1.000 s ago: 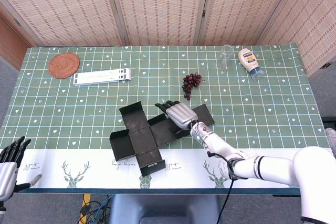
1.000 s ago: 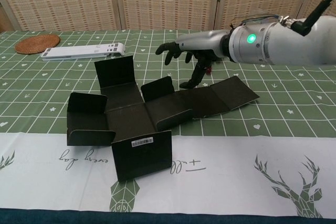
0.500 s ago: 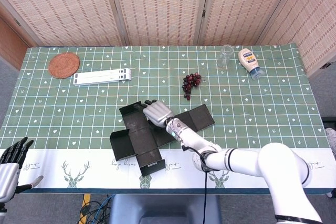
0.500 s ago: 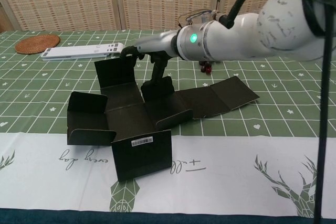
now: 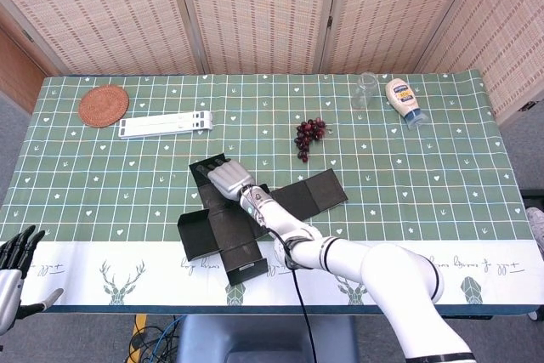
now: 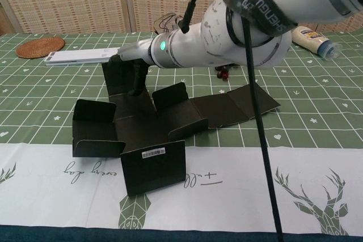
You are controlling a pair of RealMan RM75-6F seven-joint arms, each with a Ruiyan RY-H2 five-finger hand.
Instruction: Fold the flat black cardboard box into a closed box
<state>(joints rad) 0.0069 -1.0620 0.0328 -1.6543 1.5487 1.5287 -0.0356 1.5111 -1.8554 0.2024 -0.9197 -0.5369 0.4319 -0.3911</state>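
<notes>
Head view: the black cardboard box [image 5: 234, 218] is seen lying near the front middle of the table [image 5: 442, 159], partly on the green checked cloth and partly on the white deer-print border. It is judged early in folding: side flaps are raised, but the long lid panel [image 5: 310, 191] lies flat toward the right and nothing is closed. The right hand [image 5: 223, 176] is placed over the far flap [image 5: 204, 169], palm down, fingers together and curved onto its top edge; whether the flap is pinched or only pressed cannot be told. The left hand [image 5: 15, 263] is seen at the lower left corner, off the table, fingers spread, nothing held. A round woven coaster [image 5: 104, 105], a white flat stand [image 5: 166, 125], dark grapes [image 5: 309, 137], a clear glass [image 5: 365, 89] and a squeeze bottle [image 5: 404, 100] are spotted further back.

Chest view: the box is shown as matte, thin, stiff board with creased fold lines. Left flap [image 6: 93, 127], front flap with barcode label [image 6: 153, 167] and a short inner flap [image 6: 170, 96] are stood upright; the far flap [image 6: 123, 77] is tilted, with dark fingers [image 6: 136, 80] resting against its face. The lid panel is still unfolded. Left to do, by judgement: walls squared, lid folded over and tucked.
</notes>
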